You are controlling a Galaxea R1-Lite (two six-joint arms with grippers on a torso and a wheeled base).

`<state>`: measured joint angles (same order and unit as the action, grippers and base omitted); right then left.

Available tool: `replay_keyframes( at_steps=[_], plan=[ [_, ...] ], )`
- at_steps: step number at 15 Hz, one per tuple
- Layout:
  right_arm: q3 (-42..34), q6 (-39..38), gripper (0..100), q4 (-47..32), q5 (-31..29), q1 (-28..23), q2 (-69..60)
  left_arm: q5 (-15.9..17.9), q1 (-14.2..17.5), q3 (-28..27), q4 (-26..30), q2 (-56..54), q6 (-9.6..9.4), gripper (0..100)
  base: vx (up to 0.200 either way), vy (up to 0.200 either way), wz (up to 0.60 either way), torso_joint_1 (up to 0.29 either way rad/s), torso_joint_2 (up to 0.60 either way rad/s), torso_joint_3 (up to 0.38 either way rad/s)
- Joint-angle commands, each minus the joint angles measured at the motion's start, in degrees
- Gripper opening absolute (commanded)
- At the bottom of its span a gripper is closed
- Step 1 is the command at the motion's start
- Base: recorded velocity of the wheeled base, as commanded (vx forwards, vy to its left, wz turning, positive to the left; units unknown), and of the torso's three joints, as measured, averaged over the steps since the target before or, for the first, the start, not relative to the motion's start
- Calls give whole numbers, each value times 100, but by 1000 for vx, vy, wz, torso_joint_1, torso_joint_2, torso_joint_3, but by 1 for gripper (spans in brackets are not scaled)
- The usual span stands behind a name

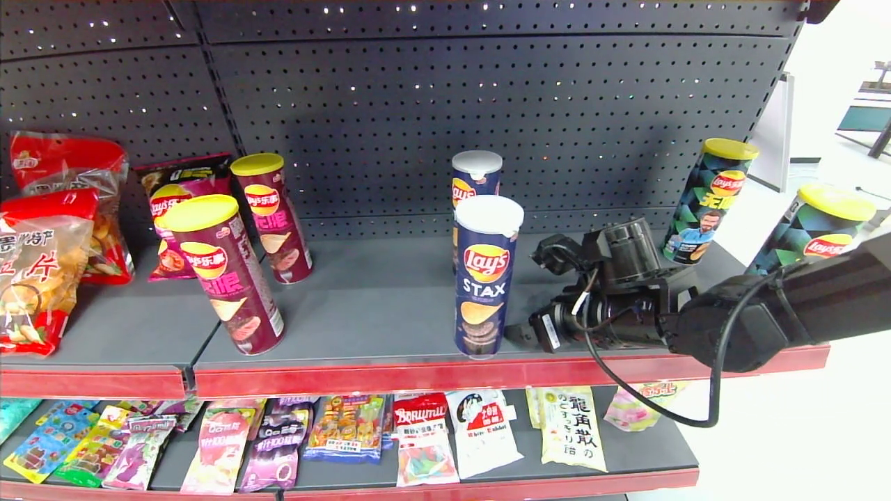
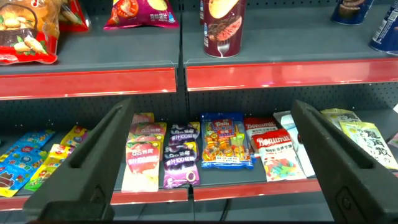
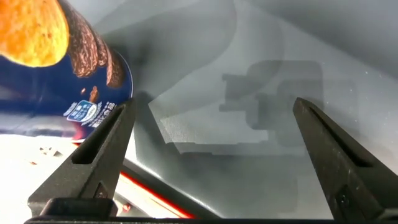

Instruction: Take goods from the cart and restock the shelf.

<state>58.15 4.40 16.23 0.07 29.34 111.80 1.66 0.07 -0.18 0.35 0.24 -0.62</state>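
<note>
The upper shelf (image 1: 376,306) holds the blue can (image 1: 485,278) upright at its red front lip (image 1: 418,376), directly before a second blue can (image 1: 476,174). The right gripper (image 3: 212,106) sits low over the shelf just beside that can, fingers spread wide and holding nothing. We judge the placement done. We draw the gripper straight away from the can, avoiding any sideways sweep that could tip it over the lip. The left gripper (image 2: 211,106), likewise wide and empty, faces the sweet packets (image 2: 227,140) on the lower shelf (image 2: 236,177).
</note>
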Motion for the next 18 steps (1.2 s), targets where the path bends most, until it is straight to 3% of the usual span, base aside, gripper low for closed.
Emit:
replay_keyframes(
  at_steps=[1,18],
  plan=[
    [21,-1,100,3,1,1,26,1,1,1,0,2,1,100,0,0,0,0,0,0],
    [232,-18,100,3,10,177,123,1,1,1,0,2,1,100,0,0,0,0,0,0]
  ],
)
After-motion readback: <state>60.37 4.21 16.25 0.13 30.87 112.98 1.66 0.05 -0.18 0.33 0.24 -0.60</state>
